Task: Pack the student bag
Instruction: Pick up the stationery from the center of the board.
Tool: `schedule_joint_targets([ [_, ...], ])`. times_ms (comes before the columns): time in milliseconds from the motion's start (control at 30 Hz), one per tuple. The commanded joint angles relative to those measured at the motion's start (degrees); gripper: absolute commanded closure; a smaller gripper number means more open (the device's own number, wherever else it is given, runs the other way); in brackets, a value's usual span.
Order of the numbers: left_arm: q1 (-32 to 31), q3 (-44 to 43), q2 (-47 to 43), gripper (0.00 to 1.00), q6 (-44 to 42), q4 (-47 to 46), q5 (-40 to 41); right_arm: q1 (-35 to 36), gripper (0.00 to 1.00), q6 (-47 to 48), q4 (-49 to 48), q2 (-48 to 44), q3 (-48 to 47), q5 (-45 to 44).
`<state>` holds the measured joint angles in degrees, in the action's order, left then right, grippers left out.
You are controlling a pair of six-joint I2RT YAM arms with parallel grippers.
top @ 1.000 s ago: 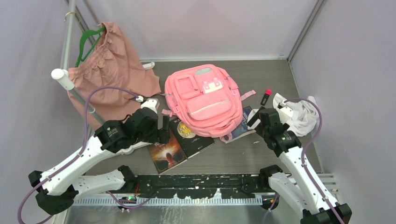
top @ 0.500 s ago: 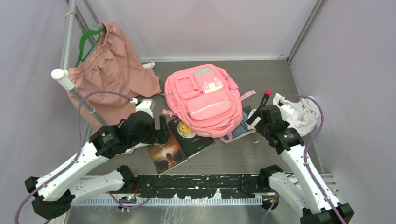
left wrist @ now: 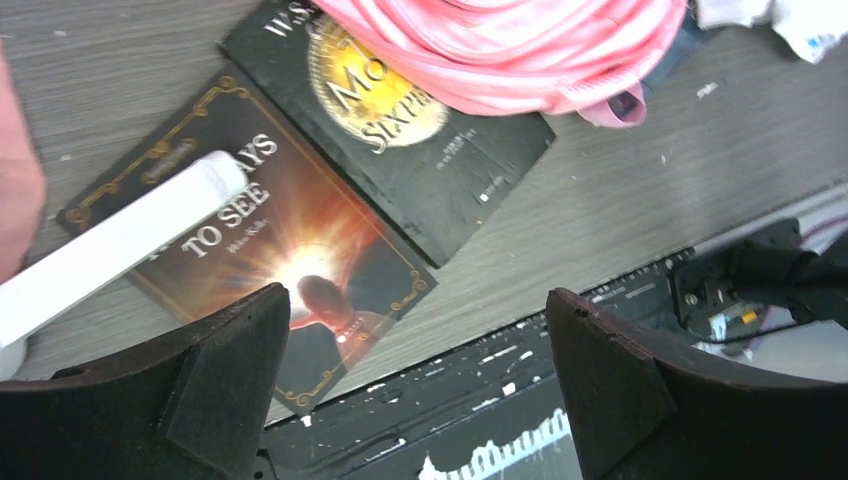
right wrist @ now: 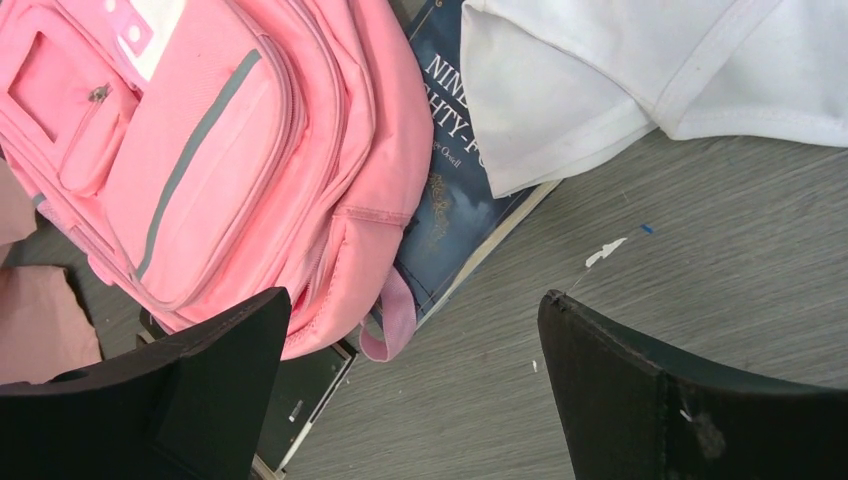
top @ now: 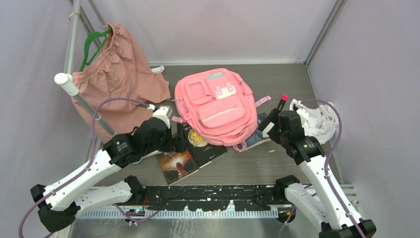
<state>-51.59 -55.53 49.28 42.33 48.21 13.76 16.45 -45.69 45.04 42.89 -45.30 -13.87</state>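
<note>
The big bright pink fabric backpack (top: pixel 216 106) is lying flat, pockets up, in the middle of the grey wood-look table (top: pixel 277 84). Its edge nearest the arms sits on a black paperback with a gold disc (left wrist: pixel 400 110) and a dark blue book (right wrist: pixel 455 220). The left gripper (left wrist: pixel 412 300) hangs off the bag's near-left corner, jaws spread wide, holding nothing. The right gripper (right wrist: pixel 412 300), by the near-right corner, is also wide apart and empty.

White arms (top: pixel 81 173) carry purple cables (top: pixel 124 98); the left hand (left wrist: pixel 415 295) and right hand (right wrist: pixel 415 298) are black.
</note>
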Motion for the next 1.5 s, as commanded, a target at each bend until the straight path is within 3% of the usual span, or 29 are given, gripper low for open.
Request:
schedule_joint_targets([
  [0, 0.1, 2.2, 0.9, 0.0, -2.9, -9.5, -8.0, 0.3, 0.0, 1.9, -2.3, -0.4, -1.3, -0.2],
  [133, 0.1, 4.7, 3.9, 0.0, -3.2, -15.4, -16.8, 0.3, 0.0, 3.4, -3.3, 1.4, -2.4, 3.0],
  [300, -1.6, 6.6, 9.5, 0.0, -2.3, -22.1, -20.0, 1.1, 0.01, 0.9, -9.6, 4.9, -0.1, 10.0],
  [467, -4.9, 6.6, 13.6, 0.0, -1.5, -25.0, -21.5, 6.1, 0.01, 0.9, -13.1, 9.4, 0.4, 11.1],
  [567, -5.0, 8.2, 13.6, 0.0, 0.0, -26.8, -23.2, 6.5, 0.0, 4.2, -7.9, 12.8, -3.1, 5.4],
  [633, -5.5, 8.6, 12.9, 0.0, -0.4, -25.3, -20.3, 6.4, 0.0, 5.5, -6.0, 14.5, -5.4, 1.5],
  [767, -9.6, 3.9, 14.0, 0.0, -3.8, -12.3, -6.7, 2.5, 0.0, 7.7, -1.1, 17.8, -11.0, -6.9],
  [967, -12.2, 6.6, 10.5, 0.0, -1.6, -7.8, -1.1, -18.2, 0.0, 10.7, -2.2, 20.8, -16.0, -1.7],
  [1033, -12.2, 7.6, 9.5, 0.0, -0.2, -5.3, 0.6, -21.1, 0.0, 10.0, -2.1, 22.8, -17.5, -1.3],
  [1300, -12.6, 15.0, 2.3, 0.0, 4.6, -5.7, 2.0, -21.8, 0.0, 9.9, -5.3, 27.1, -17.0, 2.0],
  [1467, -12.5, 14.3, 1.6, 0.0, 2.4, -7.4, 5.1, -21.8, 0.0, 13.6, -6.5, 29.7, -17.8, 1.9],
])
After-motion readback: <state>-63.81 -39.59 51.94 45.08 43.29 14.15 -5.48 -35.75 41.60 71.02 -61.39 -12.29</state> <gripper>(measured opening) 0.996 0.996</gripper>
